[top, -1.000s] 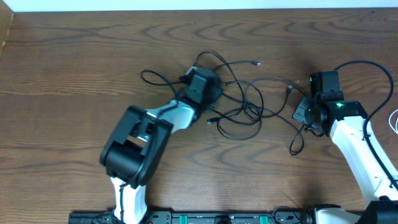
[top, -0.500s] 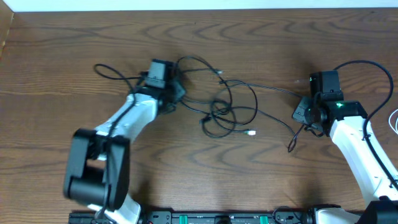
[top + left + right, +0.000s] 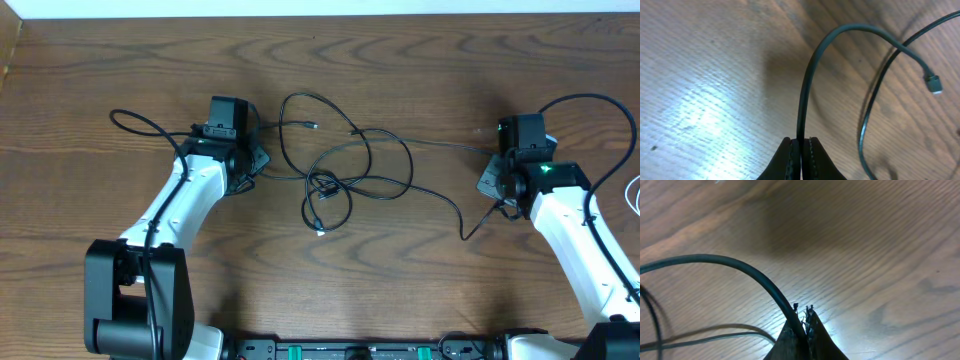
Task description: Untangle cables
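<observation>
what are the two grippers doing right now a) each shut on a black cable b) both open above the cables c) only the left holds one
a: the wrist views show the left gripper and the right gripper each clamped shut on a black cable.

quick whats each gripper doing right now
left gripper: shut on a cable
right gripper: shut on a cable

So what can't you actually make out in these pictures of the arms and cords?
Overhead: the cables are too thin at the knot to tell which strand lies on top.
Overhead: the left arm and right arm cover where the left gripper and right gripper pinch.
Left wrist: the plug is blurred, type unclear.
Right wrist: the held cable runs off the left edge.
</observation>
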Available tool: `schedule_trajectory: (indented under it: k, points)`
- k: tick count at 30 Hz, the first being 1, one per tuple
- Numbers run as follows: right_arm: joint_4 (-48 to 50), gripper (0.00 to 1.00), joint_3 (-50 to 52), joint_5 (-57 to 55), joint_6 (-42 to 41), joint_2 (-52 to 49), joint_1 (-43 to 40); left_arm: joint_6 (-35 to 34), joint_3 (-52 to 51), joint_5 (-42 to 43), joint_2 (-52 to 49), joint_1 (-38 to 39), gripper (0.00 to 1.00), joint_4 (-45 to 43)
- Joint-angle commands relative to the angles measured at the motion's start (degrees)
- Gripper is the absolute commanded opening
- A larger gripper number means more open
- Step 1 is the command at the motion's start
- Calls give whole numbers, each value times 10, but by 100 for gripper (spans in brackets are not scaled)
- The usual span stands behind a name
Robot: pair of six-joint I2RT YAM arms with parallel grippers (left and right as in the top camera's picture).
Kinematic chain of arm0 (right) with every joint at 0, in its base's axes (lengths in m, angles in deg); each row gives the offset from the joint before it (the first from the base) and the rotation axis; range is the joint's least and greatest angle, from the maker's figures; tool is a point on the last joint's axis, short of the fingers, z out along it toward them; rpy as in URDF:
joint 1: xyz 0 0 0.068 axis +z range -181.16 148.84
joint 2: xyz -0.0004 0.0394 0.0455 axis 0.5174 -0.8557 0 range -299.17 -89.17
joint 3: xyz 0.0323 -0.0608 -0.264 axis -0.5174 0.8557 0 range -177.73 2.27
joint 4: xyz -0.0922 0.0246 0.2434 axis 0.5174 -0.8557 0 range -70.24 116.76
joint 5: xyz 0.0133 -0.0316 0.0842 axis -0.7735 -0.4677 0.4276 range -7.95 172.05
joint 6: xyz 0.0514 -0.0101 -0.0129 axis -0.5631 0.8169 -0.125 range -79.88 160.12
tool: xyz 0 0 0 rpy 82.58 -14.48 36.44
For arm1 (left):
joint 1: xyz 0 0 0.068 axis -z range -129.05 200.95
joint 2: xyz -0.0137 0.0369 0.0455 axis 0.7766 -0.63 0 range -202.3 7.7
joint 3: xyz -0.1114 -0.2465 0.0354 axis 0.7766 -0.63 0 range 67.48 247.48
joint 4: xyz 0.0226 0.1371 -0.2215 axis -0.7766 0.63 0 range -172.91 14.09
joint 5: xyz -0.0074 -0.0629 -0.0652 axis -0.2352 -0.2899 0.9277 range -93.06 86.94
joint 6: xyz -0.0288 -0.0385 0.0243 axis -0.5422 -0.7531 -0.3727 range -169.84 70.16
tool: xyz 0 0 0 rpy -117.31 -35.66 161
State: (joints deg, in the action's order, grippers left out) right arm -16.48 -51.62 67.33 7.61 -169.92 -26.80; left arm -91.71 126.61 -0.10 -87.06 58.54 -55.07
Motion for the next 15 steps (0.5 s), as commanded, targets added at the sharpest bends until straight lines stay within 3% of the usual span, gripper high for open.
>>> schedule_trajectory:
  k: [1,6,11,15]
  points:
    - [-21,2,-6,-124,13,-1,-3,14,2,-62,5,-2,7,18]
    - [-64,1,-6,-229,-67,-1,-26,14,2,-141,5,-2,8,56]
    - [-64,1,-6,-187,-86,-1,-65,14,2,-206,5,-2,8,86]
    - [-56,1,-6,-151,-86,-1,-77,13,2,-206,5,-2,8,91]
